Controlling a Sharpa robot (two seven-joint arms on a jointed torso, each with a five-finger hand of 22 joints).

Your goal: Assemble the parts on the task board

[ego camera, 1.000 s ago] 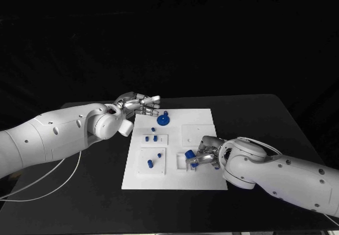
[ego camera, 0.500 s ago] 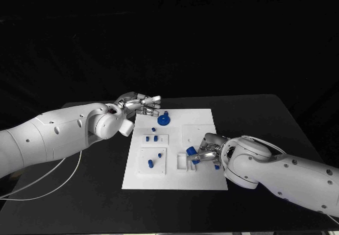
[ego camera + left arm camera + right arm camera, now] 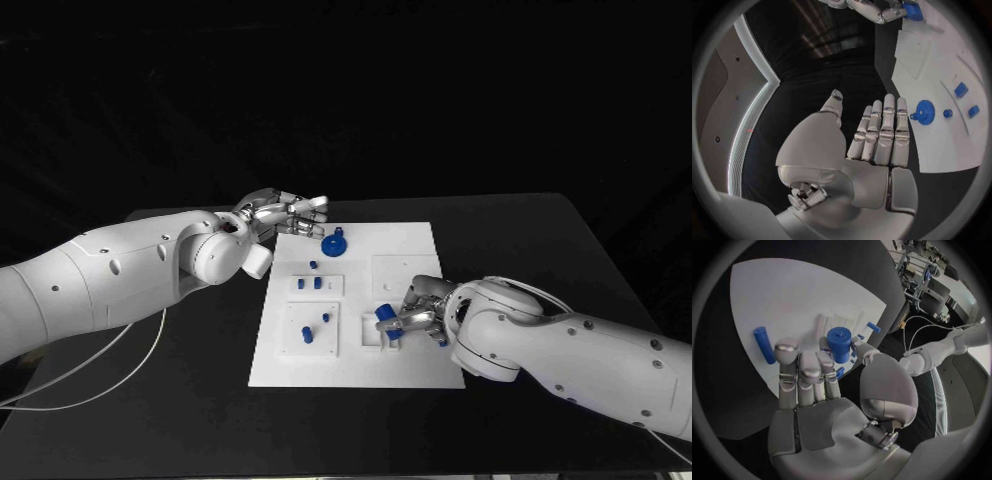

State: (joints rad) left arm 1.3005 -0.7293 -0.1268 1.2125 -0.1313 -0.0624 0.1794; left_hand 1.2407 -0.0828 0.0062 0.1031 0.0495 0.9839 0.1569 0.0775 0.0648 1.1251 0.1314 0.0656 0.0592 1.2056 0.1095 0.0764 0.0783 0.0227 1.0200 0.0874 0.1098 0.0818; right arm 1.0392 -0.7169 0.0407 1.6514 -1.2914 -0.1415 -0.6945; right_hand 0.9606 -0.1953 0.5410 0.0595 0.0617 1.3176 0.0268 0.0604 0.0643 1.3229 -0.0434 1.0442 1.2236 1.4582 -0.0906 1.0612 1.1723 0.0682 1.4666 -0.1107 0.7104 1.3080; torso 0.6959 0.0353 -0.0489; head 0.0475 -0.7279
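Setting: robotics lab or test cell. Evidence: matte black counter (image 3: 548, 250) against a dark backdrop, carrying a white task board (image 3: 411, 245) fitted with small blue parts (image 3: 333, 245). Right wrist view shows equipment racks (image 3: 932, 287) and loose cables (image 3: 920, 330) beyond the counter's edge.

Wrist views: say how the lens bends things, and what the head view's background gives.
Left wrist view: the task board's straight edges curve; right wrist view: the board bulges round beyond the right robot hand; head view: black, featureless background behind the table.
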